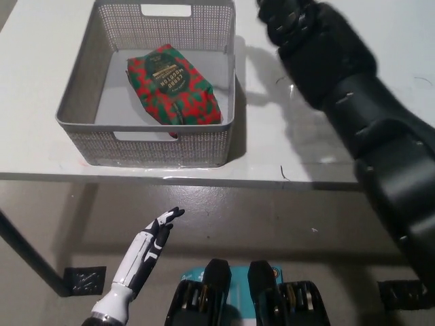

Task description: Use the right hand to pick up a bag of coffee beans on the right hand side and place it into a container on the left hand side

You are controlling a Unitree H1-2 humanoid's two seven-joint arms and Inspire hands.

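Observation:
The coffee bean bag (174, 85), red and green with a dark label, lies flat inside the grey mesh basket (80, 88) on the white table (285, 149). Nothing is touching the bag. My black right arm (360, 115) reaches in from the bottom right, over the table to the right of the basket. Its hand (275, 10) is largely cut off by the picture's top edge, apart from the basket. My white left hand (146, 248) rests low at the lower left, below the table edge, open with fingers stretched out.
The basket stands close to the table's front edge (204, 180). Below the edge lies grey floor (272, 224), with a dark table leg (27, 255) at the far left.

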